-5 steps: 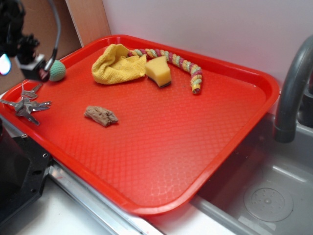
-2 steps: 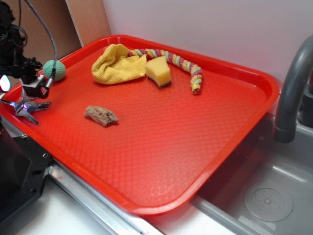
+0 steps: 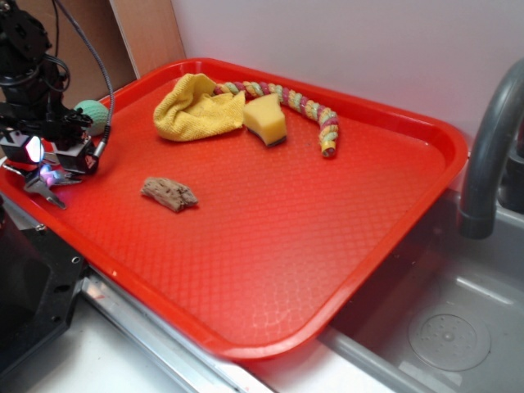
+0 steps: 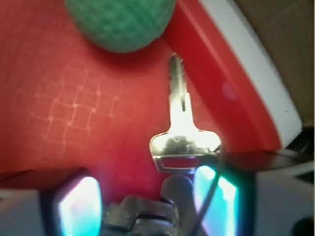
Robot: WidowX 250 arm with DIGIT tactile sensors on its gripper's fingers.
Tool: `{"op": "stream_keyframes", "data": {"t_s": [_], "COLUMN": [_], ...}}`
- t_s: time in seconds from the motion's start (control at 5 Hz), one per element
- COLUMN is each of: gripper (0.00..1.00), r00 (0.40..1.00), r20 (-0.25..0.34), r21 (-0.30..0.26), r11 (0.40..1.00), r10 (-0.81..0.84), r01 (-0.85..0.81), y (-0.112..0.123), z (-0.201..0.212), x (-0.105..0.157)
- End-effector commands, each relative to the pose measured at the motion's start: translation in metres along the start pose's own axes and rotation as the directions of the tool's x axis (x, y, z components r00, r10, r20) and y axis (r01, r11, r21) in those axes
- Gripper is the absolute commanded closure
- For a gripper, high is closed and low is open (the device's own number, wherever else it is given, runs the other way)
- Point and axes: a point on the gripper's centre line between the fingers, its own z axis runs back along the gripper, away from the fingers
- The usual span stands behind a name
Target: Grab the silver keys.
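The silver keys (image 3: 39, 187) lie at the near left edge of the red tray (image 3: 270, 229), partly hidden under my gripper (image 3: 51, 168). The gripper is low over them. In the wrist view one key (image 4: 179, 125) points away towards the green ball (image 4: 120, 22), and the rest of the bunch (image 4: 162, 211) lies between my two lit fingertips (image 4: 78, 206). The gripper (image 4: 147, 209) is open, its jaws apart on either side of the bunch. I cannot tell whether the fingertips touch the tray.
The green ball (image 3: 92, 115) sits just behind the gripper. A brown chunk (image 3: 169, 194) lies to the right. A yellow cloth (image 3: 196, 106), yellow sponge (image 3: 265, 119) and braided rope (image 3: 307, 106) lie at the tray's back. The tray rim (image 4: 231, 73) runs close on the left.
The gripper has come down from near the ball onto the keys and now covers part of them. The keys have not visibly moved.
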Motion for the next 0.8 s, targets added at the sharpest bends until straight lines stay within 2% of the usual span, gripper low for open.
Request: {"op": "stream_keyframes", "data": {"t_s": [0.0,0.2,0.4,0.6], "gripper": [1.0,1.0,1.0,1.0], "r00": [1.0,0.994,0.966,0.914], "r20": [0.02,0.032,0.121,0.251], "r21": [-0.072,-0.11,-0.2,-0.291], "r11": [0.997,0.988,0.947,0.876], "r10": [-0.013,-0.101,-0.231,-0.319], "r01": [0.014,0.104,0.251,0.385], "y": [0.004,-0.005,-0.029,-0.068], "z": [0.016,0.044,0.098,0.157], "x": [0.003,0.008,0.026,0.038]}}
